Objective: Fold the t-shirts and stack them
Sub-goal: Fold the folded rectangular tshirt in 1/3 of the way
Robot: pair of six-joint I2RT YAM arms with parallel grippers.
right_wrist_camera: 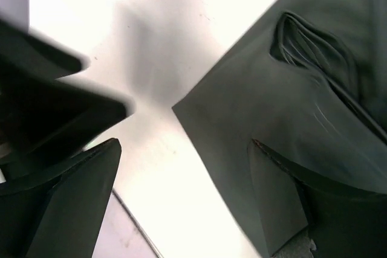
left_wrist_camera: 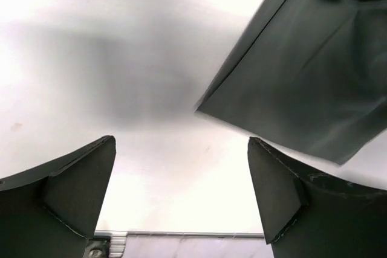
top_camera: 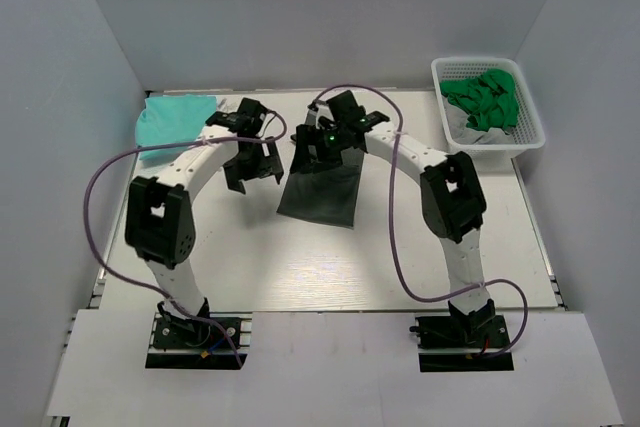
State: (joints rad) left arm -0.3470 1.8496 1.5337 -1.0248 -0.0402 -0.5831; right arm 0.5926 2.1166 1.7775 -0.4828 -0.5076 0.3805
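left claw [left_wrist_camera: 181,143] gapes empty just left of dark t-shirt [top_camera: 320,195]; your right claw [right_wrist_camera: 184,143], also spread and holding nothing, hangs over its left side, so it's nearer.

One t-shirt [top_camera: 322,197] lies centrally, another t-shirt [top_camera: 170,122] far left, others [top_camera: 485,97] seemingly in the far-right basket [top_camera: 531,102]

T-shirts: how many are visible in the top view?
4. One dark grey-green t-shirt at the centre of the table, mint-teal t-shirt far left, bright green t-shirt over pale grey t-shirt in the basket; others may be hidden there.
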